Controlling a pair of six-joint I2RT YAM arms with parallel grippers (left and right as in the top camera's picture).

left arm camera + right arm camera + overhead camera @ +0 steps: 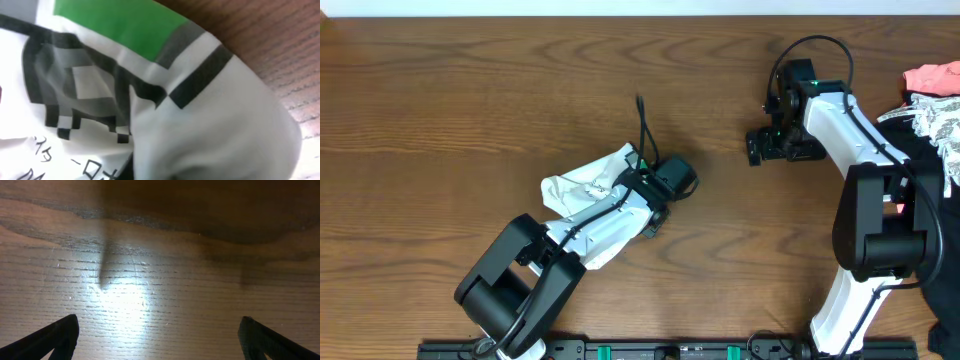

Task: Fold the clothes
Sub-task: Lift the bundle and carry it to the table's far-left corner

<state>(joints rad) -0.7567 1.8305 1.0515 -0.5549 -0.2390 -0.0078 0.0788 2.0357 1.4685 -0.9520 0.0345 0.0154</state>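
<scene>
Although its fingertips are hidden in both views, the left gripper [638, 182] is taken as closed. A fold of the T-shirt [582, 190] is judged to be pinched in it, since the cloth is pressed right up against the left wrist view. Just beside the grip a green label [117, 20] with a black and grey square pattern is seen, so the hold is placed near the printed part of the garment. The T-shirt is lying crumpled in a heap near the middle of the table [460, 90], partly under the left arm, and no sleeve or hem can be told apart.

The step in hand is judged to be the first pick, by which the heap can be opened out; the folding itself is not yet begun. For this to be done well, the cloth should be lifted slowly and straight, so that few layers are drawn up and the thin fabric is not pulled out of the jaws. A second corner should then be found for the right gripper [770, 148], which is held wide open above bare wood, well apart from the garment. At the right edge of the overhead view other clothes [935, 95] are piled, and they should be left alone.
</scene>
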